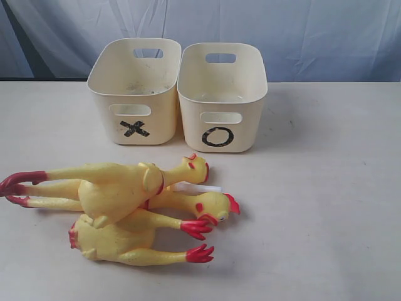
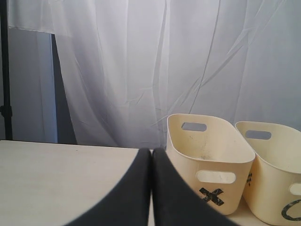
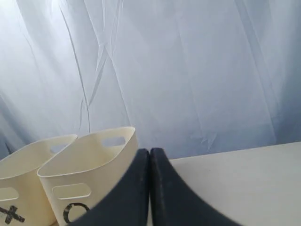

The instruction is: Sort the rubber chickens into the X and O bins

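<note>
- left gripper (image 2: 151,151): its two dark fingers (image 2: 134,197) are pressed together with nothing between them. it hangs above the table (image 1: 332,200), short of the x bin and not touching it.
- top chicken (image 1: 113,182): it lies in front of the x bin, on the pile. its red feet reach far out past the bin's left side, and its head lies below the gap between the two tubs.
- lower chicken (image 1: 119,241): it lies furthest in front of the x bin, partly under the top chicken. its head points left and its red feet point right.
- x bin (image 1: 135,94): a cream tub at the back of the table, upright, with a black x on its front wall. no chicken is in it.
- white tube (image 1: 197,187): it sits in front of the x bin's right corner, just beside the top chicken's head.
- third chicken (image 1: 216,204): only its head and neck show clearly, in front of the tube, with the comb pointing right.
- o bin (image 1: 222,100): it touches the x bin's right side and holds no chicken.
- right gripper (image 3: 149,151): its fingers are closed against each other and hold nothing, well right of the x bin.
</note>
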You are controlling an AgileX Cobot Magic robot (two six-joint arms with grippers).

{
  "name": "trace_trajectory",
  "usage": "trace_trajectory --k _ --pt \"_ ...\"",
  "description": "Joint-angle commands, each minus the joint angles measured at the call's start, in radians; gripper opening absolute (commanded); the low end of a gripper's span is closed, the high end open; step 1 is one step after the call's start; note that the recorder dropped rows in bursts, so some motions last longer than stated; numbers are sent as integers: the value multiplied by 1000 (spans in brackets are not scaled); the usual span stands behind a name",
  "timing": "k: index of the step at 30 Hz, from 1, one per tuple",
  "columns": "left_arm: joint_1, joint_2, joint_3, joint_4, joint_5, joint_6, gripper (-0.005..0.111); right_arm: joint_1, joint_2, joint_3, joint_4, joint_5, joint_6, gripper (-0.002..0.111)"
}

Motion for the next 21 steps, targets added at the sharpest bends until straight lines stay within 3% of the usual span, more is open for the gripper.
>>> trace_trajectory --k 1,7,11,16,21 --pt "-2 2 -7 0 -5 -5 0 3 -6 2 11 -38 -3 -1" --pt "-2 2 -7 0 -5 -5 0 3 -6 2 82 -114 17 -1" --pt "-2 2 -7 0 -5 -5 0 3 -6 2 212 -127 193 -1" --pt "-2 2 -7 0 -5 -5 0 3 -6 2 194 -123 308 -1" --pt "-2 2 -7 0 -5 -5 0 3 -6 -113 76 -46 310 -1"
